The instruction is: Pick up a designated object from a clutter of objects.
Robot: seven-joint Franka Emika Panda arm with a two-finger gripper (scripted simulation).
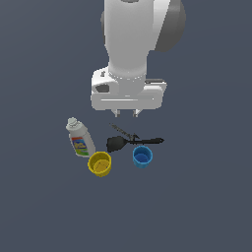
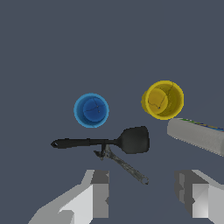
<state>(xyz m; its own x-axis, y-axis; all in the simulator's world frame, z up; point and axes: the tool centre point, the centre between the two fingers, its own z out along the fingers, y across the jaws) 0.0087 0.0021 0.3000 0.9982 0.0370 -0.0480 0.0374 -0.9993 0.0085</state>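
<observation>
The blue cup [image 1: 142,156] [image 2: 91,110] stands upright on the dark floor, mouth up, toward the exterior view's right of the clutter. My gripper [image 1: 126,113] [image 2: 144,192] hangs above and behind it, well apart from it, open with nothing between its fingers [image 2: 99,192]. A yellow cup [image 1: 100,164] [image 2: 163,99] of the same shape stands to the blue cup's left in the exterior view. Between the cups and my gripper lies a black spatula [image 1: 129,142] [image 2: 109,141]. A white bottle [image 1: 80,138] [image 2: 197,134] with a colourful label stands beside the yellow cup.
A thin grey utensil [image 1: 123,131] [image 2: 124,165] lies crossed under the spatula's handle, directly below my gripper. The arm's white body [image 1: 132,44] rises at the back of the exterior view. Dark grey floor [image 1: 206,197] surrounds the group.
</observation>
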